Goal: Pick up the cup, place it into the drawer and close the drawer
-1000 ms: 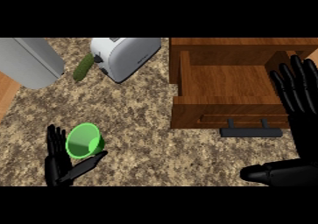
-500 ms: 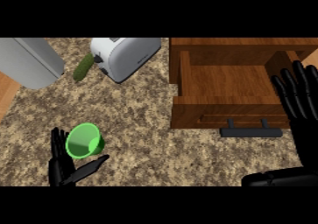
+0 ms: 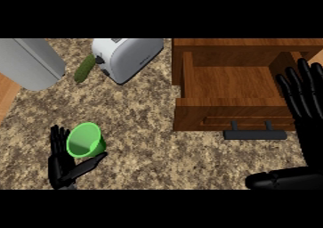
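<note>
A green cup (image 3: 84,140) lies tilted on the speckled counter at the lower left, its mouth facing up and left. My left hand (image 3: 62,165) is right against it, with straight fingers rising along its left side and the thumb reaching under its lower right; the hand is open. At the right, the wooden drawer (image 3: 229,108) stands pulled out and has nothing in it, and its dark handle (image 3: 255,134) sticks out at the front. My right hand (image 3: 309,104) is held open, fingers up, over the drawer's right edge.
A white toaster (image 3: 127,57) stands at the back centre with a green cucumber (image 3: 84,68) to its left. A grey appliance (image 3: 24,62) fills the back left corner. The counter's left edge (image 3: 2,103) runs along wooden flooring.
My left hand has stayed about where it was against the cup, which has barely moved. The right hand has sunk a little beside the drawer.
</note>
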